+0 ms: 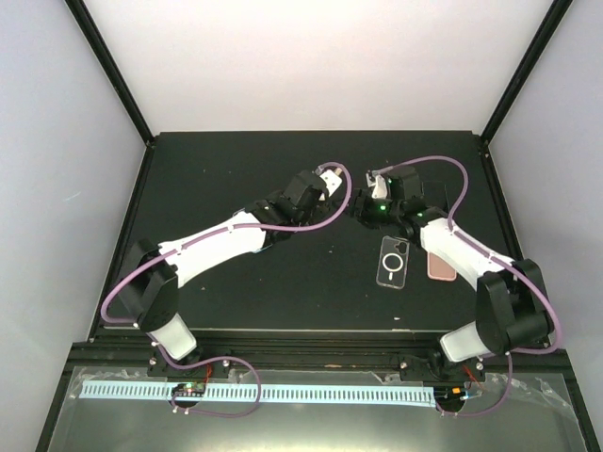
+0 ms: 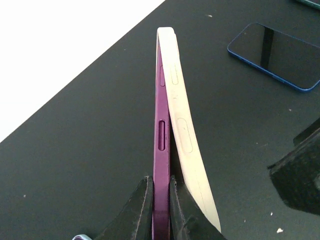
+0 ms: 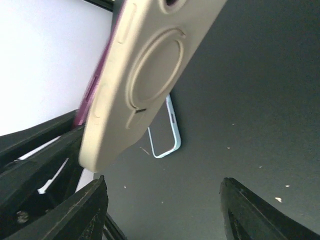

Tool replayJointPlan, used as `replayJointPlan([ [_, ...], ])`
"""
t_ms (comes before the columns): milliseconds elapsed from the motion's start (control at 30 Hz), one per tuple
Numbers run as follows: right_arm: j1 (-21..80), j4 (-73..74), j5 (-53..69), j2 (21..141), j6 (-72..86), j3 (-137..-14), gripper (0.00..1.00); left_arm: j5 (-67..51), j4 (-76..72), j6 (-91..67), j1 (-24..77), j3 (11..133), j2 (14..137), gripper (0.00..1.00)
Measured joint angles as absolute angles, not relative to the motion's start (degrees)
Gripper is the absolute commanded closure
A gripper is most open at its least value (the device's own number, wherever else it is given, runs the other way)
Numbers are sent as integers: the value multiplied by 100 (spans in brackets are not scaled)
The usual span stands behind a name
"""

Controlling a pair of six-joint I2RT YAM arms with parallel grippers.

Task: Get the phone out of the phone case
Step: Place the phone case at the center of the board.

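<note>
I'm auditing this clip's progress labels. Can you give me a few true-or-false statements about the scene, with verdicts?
1. The left gripper clamps the purple phone. True.
2. The beige case sits fully on the phone. False: it bows away from the phone toward the gripper end.
3. The right gripper is shut on the case. False: its jaws stand wide open, with nothing between them.
4. A clear case lies on the table. True.

- You have a black table (image 1: 236, 169), its surface matte and dotted with a few pale specks
- Right of centre, a clear case (image 1: 393, 262) with a ring on its back lies flat
- Just beside it, on your right, lies a pink item (image 1: 440, 267), phone or case
- Your left wrist view shows a blue-edged phone (image 2: 274, 56) flat, dark screen up
</note>
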State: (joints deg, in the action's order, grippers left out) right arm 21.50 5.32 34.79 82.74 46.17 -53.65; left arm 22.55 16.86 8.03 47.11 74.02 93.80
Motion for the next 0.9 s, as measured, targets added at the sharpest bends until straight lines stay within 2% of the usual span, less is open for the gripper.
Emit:
replayJointPlan([
  [267, 2097, 338, 3509, 8783, 4851, -5376, 35, 2200, 1282, 421, 4711, 7286, 9581, 98],
  [600, 1984, -64, 3592, 8864, 5002, -5376, 34, 1970, 779, 290, 4711, 7057, 10079, 98],
  [900, 1984, -137, 3605, 9397, 5061, -5374, 43, 1927, 499, 294, 4764, 7006, 10361, 98],
])
